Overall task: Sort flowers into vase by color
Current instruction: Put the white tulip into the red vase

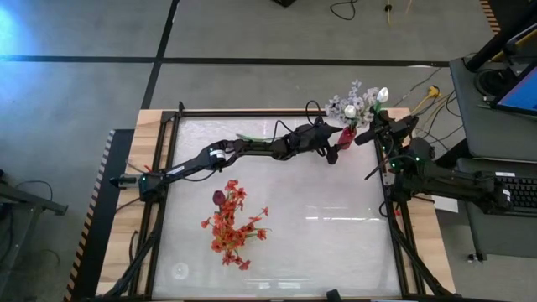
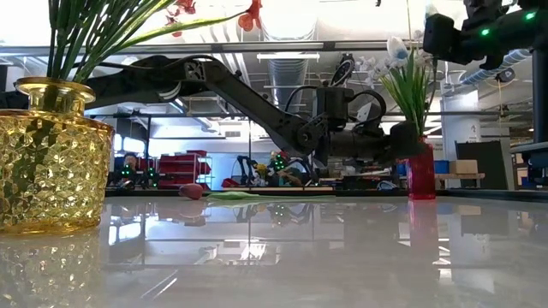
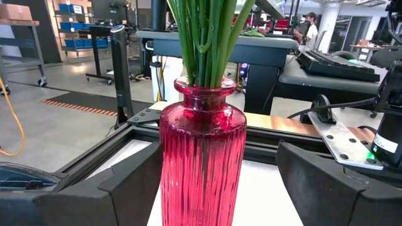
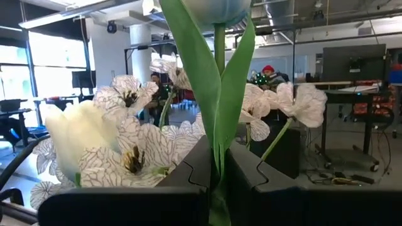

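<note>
Two vases show from above: the red vase [image 1: 346, 134] at about one o'clock on the table, carrying white blossoms [image 1: 352, 105], and red-orange blossom sprays [image 1: 232, 225] at seven o'clock. The left gripper [image 1: 334, 148] sits at that vase's upper body; the right gripper [image 1: 377, 117] hangs just beside the blossoms.

Low view: a maroon tulip bud [image 2: 193, 191] lies on the table beyond a yellow glass vase [image 2: 51, 158].

Left wrist view: both fingers [image 3: 135, 182] stand wide apart, flanking the red vase, not clearly touching it.

Right wrist view: the fingers [image 4: 254, 169] are pressed together on a white tulip's stem [image 4: 218, 94], veined white blossoms behind.
</note>
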Action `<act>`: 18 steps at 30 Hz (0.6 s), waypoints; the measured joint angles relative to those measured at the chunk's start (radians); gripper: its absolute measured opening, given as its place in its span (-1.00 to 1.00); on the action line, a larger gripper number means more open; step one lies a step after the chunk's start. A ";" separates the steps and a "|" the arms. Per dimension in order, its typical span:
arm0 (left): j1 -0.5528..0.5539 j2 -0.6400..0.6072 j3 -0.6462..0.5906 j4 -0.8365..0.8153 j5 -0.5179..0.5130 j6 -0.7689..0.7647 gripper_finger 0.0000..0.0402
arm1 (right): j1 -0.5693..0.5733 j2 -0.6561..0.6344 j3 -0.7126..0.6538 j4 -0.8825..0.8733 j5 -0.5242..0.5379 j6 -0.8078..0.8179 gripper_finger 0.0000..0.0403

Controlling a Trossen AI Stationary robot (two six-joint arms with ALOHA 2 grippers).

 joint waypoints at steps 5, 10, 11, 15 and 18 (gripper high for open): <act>0.000 0.000 0.000 0.000 0.000 0.000 0.47 | 0.000 0.000 0.000 -0.023 0.000 0.003 -0.91; 0.000 0.000 0.000 0.000 0.000 0.000 0.47 | 0.000 0.000 0.000 -0.059 0.000 0.022 -0.91; 0.000 0.000 0.000 0.000 0.000 0.000 0.47 | 0.000 0.000 0.000 -0.062 0.000 0.022 -0.91; 0.000 0.000 0.000 0.000 0.000 0.000 0.47 | 0.000 0.000 0.000 -0.090 0.001 0.029 -0.91; 0.000 0.000 0.000 0.000 0.000 0.000 0.47 | 0.000 0.003 0.000 -0.112 0.001 0.035 -0.91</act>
